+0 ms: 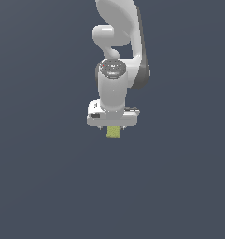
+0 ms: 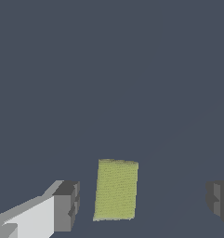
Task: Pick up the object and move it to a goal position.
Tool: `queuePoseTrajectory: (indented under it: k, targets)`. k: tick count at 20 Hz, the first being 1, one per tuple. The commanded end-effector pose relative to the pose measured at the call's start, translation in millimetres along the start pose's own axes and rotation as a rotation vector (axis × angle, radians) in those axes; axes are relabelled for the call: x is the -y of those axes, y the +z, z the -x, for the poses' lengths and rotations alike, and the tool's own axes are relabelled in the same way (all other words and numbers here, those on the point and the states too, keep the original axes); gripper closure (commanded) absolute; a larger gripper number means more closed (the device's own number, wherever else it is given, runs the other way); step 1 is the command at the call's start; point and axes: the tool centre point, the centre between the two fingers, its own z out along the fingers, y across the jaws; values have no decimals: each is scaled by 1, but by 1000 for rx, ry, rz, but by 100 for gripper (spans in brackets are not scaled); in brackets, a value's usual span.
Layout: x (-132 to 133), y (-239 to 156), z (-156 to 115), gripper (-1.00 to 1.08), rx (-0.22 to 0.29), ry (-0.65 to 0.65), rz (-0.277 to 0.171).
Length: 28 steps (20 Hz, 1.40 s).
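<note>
End effector (image 2: pixel 143 204) spread; object (image 2: pixel 115 189) seemingly untouched between.

yellow-green block (image 2: pixel 115 189), matte, rectangular, slightly tilted, on grey surface.

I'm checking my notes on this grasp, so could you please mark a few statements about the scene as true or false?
1. The block is yellow-green. True.
2. The end effector is shut on the block. False: its fingers stand apart from the block, with gaps on both sides.
3. The block lies between the fingers. True.
4. Two blocks are in view. False: only one.
5. The arm is black. False: it is white.
</note>
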Motion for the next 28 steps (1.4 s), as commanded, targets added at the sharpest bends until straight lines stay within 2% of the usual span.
queuePoseTrajectory:
  k: [1,10,20,28]
  targets:
    - [0,0,0,-92,0,0,0]
    - [-28,-11,-10,-92,-32,39,-10]
    - [-21,5,0,-92,-31,39,-9]
    - [-7,47,30,-92,-29,45,-10]
